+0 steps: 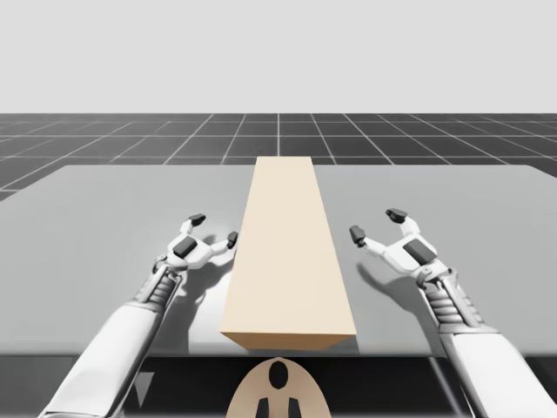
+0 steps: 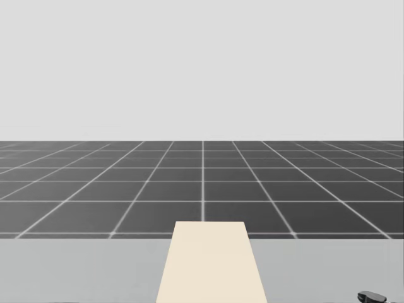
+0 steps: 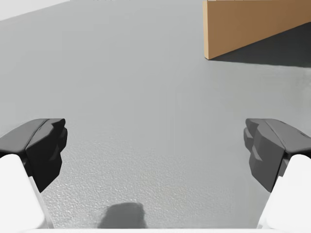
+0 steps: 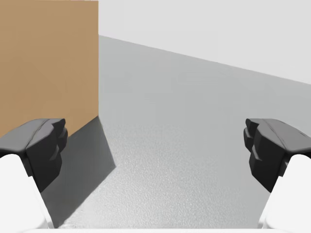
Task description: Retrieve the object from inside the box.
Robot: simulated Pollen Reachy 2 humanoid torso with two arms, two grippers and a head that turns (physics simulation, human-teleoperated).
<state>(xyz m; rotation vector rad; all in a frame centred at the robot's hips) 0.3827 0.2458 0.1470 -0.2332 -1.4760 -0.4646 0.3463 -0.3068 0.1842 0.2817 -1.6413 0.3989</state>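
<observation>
A long tan box (image 1: 287, 248) lies shut down the middle of the grey table (image 1: 104, 218), its lid (image 2: 211, 265) flat; whatever is inside is hidden. My left gripper (image 1: 215, 228) hovers open just to the box's left, close to its side wall. My right gripper (image 1: 377, 223) stands open a little to the box's right. In the left wrist view the open gripper (image 3: 155, 150) has bare table between its fingers, and the box's brown side (image 3: 252, 24) lies ahead and off to one side. In the right wrist view the box's wall (image 4: 48, 68) rises beside the open gripper (image 4: 155, 150).
The table's front edge (image 1: 130, 353) runs near my torso. Bare grey surface spreads on both sides of the box. A dark gridded floor (image 2: 202, 183) lies beyond the table's far edge. A dark fingertip (image 2: 371, 297) pokes into the head view.
</observation>
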